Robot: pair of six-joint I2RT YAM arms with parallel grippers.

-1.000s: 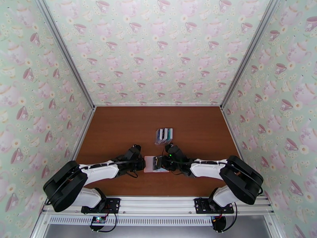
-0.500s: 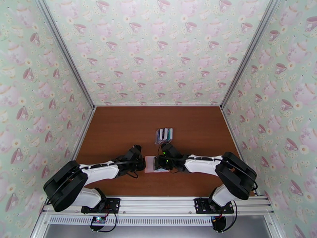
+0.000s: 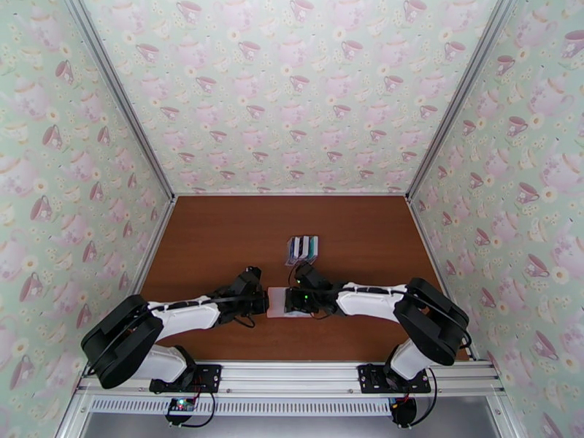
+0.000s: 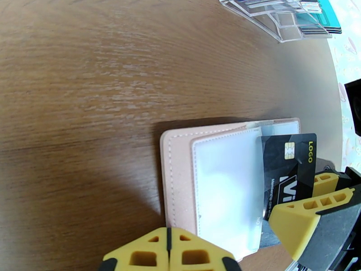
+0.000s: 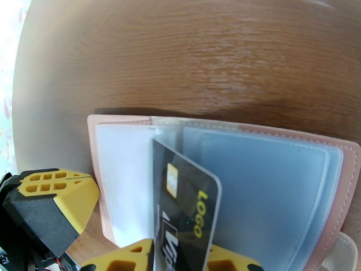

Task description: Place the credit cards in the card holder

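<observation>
Two claws meet at the card holder, which lies open and flat on the table, close to the arms. At its left side, the left gripper has its yellow tips pressed tight together by the holder's near edge (I cannot tell if a thin sleeve is nipped between them). At its right side, the right gripper pinches one black card by its near end. The card leans over the holder, with its far edge down among the clear sleeves.

I think the card is light, stiff and slippery, so the short end is a good place to hold it while it slides in straight. The sleeves look soft and floppy, and they may bend or lift.

Past the holder, a little farther back, stands a clear rack with the other cards. The table is smooth brown wood. Behind the holder and on both sides rise walls papered with teacups.
</observation>
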